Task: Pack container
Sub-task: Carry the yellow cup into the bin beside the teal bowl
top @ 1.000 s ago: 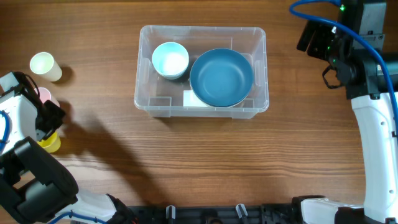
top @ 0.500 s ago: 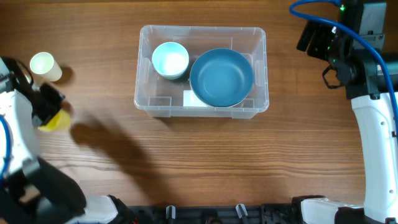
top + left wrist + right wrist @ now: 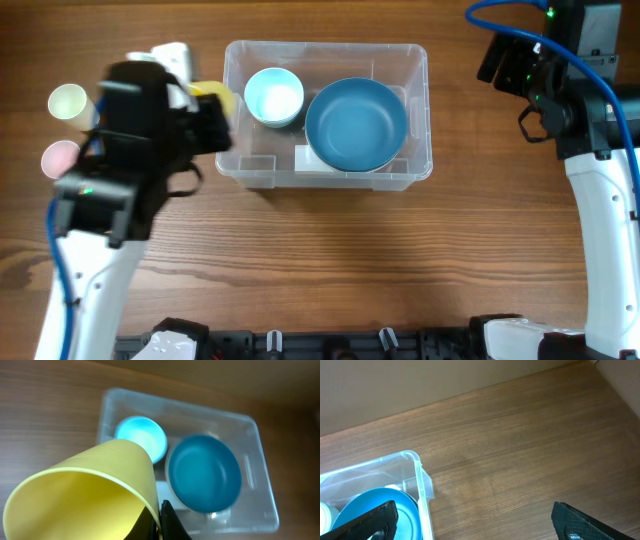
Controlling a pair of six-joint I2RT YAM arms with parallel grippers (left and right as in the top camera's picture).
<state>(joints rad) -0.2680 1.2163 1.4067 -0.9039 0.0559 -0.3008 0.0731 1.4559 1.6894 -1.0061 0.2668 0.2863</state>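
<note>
Yellow plastic at the edge of clear plastic: left claw (image 3: 161, 524) pressed together on the thin wall of a yellow cup (image 3: 85, 490), held tilted with its mouth toward the wrist camera, just beside the left wall of the container (image 3: 325, 46). Container itself near the middle of the table (image 3: 320, 260), toward the far side, already holding a small pale bowl (image 3: 274, 96) at the left and a large blue bowl (image 3: 357, 124) filling most of the rest. Beyond the container's right end, right claw (image 3: 475, 522) spread wide and empty, parked well apart. Near the table's left edge, white cup (image 3: 68, 102) and pink cup (image 3: 58, 158) waiting. Likely trouble from here: letting go too soon, with the cup short of the rim, and sending it rolling across the wood; clipping the rim on the way down, enough to twist a cup gripped only by one thin wall; or dropping it onto the small bowl, given so little bare floor left, and leaving it propped up or tipped out.
</note>
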